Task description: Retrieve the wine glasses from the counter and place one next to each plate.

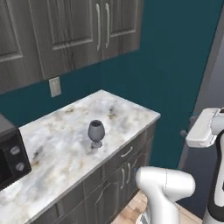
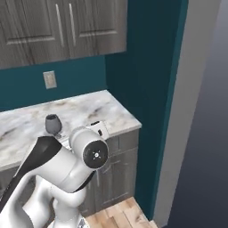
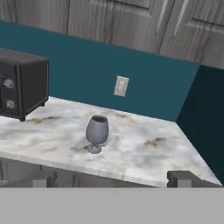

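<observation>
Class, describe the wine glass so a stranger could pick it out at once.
Find the marble counter beneath the dark wood cabinets. Right of the black microwave, below the wall outlet, stands the wine glass: small, smoky grey-blue, stemmed, upright and alone.

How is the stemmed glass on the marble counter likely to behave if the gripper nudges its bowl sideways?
The wine glass would probably tip rather than slide: its rounded bowl sits high on a thin stem over a small foot. Once down, it would likely roll on the smooth counter. Its glossy curved bowl may slip between fingers.
</observation>
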